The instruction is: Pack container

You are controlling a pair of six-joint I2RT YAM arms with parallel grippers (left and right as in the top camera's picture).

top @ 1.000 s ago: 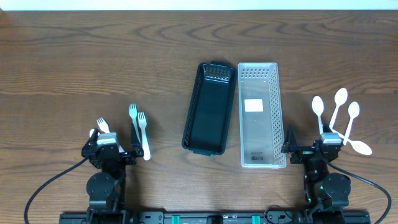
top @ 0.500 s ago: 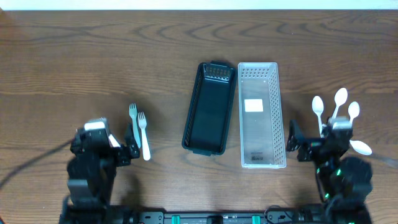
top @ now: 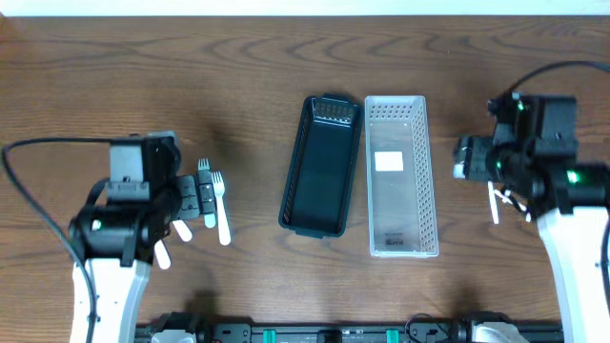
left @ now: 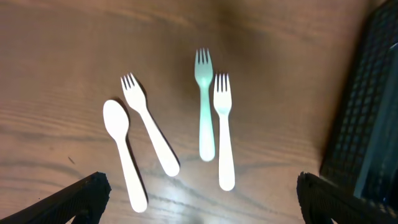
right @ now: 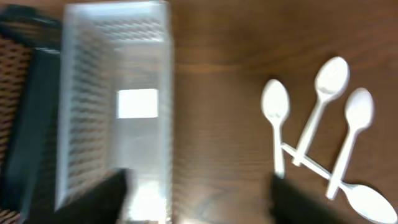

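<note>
- The clear container (top: 400, 214) was a long see-through box with little holes in its walls and a white label (top: 388, 161) on its floor.
- It lay in the middle of the bench (top: 191, 76), with its long side running from the near edge to the far edge.
- The black container (top: 319, 176) lay just beside it, on the side toward the left edge, and was turned a little crooked.
- Both boxes were empty inside.
- Three forks (left: 224, 130) and a lone spoon (left: 124, 155) lay on the wood toward the left edge. One fork looked pale green.
- Four white spoons (right: 275, 124) lay toward the right edge, some with handles crossing.
- The left gripper (left: 202, 196) hung over the forks, spread wide, with nothing in it.
- The right gripper (right: 199, 196) looked blurry, but its fingers stood apart and held nothing.
</note>
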